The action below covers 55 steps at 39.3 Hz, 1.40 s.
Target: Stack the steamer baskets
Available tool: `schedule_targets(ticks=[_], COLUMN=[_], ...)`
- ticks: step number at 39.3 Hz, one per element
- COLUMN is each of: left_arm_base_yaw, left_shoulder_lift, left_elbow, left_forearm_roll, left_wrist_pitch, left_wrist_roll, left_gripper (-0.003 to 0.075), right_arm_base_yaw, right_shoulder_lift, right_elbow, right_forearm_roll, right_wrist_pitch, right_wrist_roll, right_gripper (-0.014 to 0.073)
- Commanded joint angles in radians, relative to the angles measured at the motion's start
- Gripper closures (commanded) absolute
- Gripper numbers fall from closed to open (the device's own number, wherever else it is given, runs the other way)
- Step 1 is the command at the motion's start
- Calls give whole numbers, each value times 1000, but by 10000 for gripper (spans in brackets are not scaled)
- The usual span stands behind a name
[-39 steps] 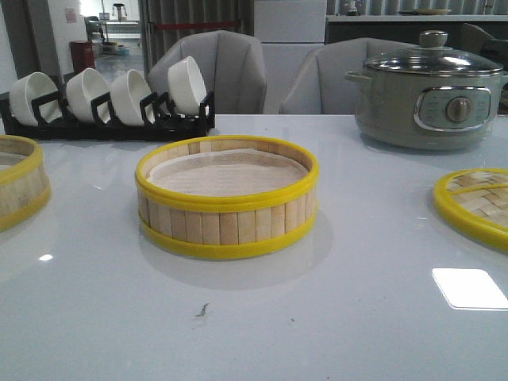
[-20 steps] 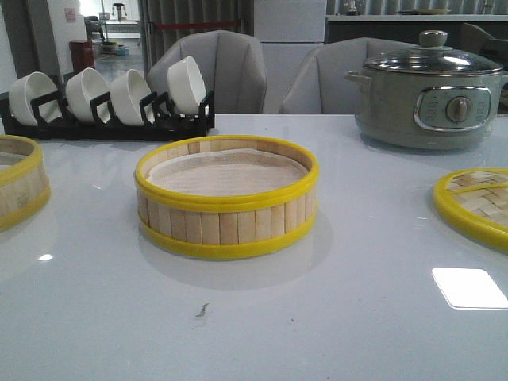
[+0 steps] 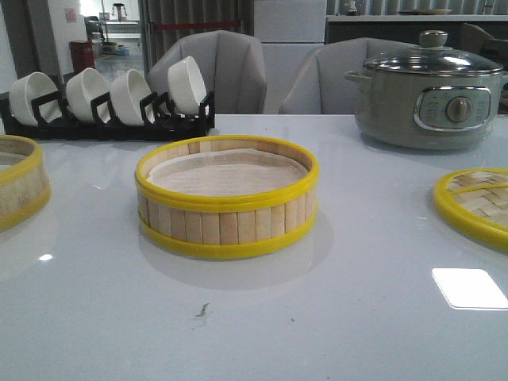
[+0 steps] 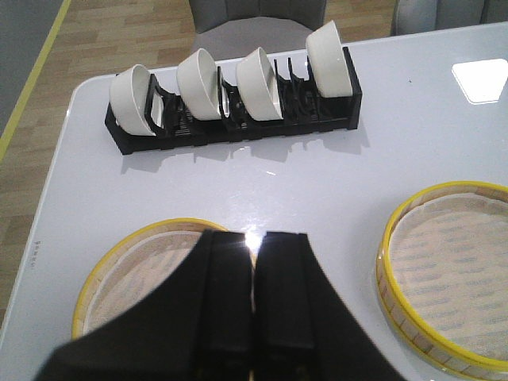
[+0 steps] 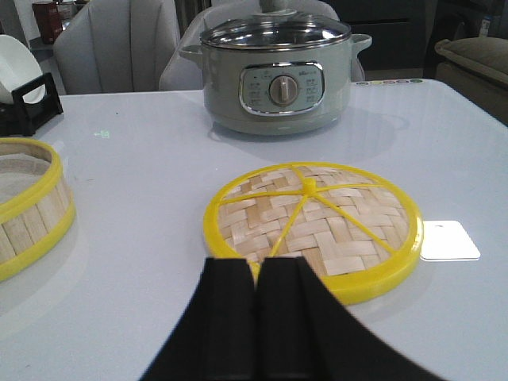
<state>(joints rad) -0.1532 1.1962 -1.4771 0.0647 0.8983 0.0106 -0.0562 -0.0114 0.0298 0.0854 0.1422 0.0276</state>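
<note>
Bare table (image 3: 333, 317) runs along the near edge; mid-table stands one steamer basket (image 3: 227, 198), another (image 3: 20, 186) at the left edge, lid (image 3: 476, 205) right, bowl rack (image 3: 107, 119) and cooker (image 3: 429, 95) far

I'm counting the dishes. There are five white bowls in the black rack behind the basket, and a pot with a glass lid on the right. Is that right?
Not quite. The black rack holds four white bowls, not five; the left wrist view shows them all. The rest is right: the rack stands behind the middle basket, and the pot with its glass lid is on the right.

Matte black left gripper (image 4: 254, 305), matching right gripper (image 5: 255, 313)
</note>
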Motion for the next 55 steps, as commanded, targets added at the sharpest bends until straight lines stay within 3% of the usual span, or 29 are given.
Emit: schedule_targets(ticks=[1, 18, 28, 33, 39, 43, 49, 55], left_arm_base_yaw=[-5, -5, -5, -5, -5, -5, -5, -5], left_shoulder_lift=[-17, -15, -12, -12, -12, -12, -12, -12], left_elbow=[-32, -32, -32, -32, -32, -32, -32, -32], left_forearm_roll=[-2, -4, -4, -4, 19, 21, 32, 38], left_wrist_pitch=[-81, -69, -75, -71, -69, -69, -60, -35], left_wrist_roll=[-1, -1, -1, -1, -1, -1, -1, -1], left_gripper=[636, 635, 635, 635, 635, 635, 635, 635], right_arm_base_yaw=[0, 0, -1, 4, 6, 6, 6, 6], right_shoulder_lift=[-20, -20, -20, -19, 51, 212, 530, 798], right_elbow=[-15, -15, -15, -64, -198, -349, -686, -1023], right_forearm_roll=[-12, -12, -11, -9, 11, 15, 117, 132], right_wrist_pitch=[-83, -92, -277, -205, -90, -28, 49, 234], right_wrist_roll=[-1, -1, -1, 14, 37, 40, 43, 43], right_gripper=[528, 528, 528, 528, 528, 528, 528, 528])
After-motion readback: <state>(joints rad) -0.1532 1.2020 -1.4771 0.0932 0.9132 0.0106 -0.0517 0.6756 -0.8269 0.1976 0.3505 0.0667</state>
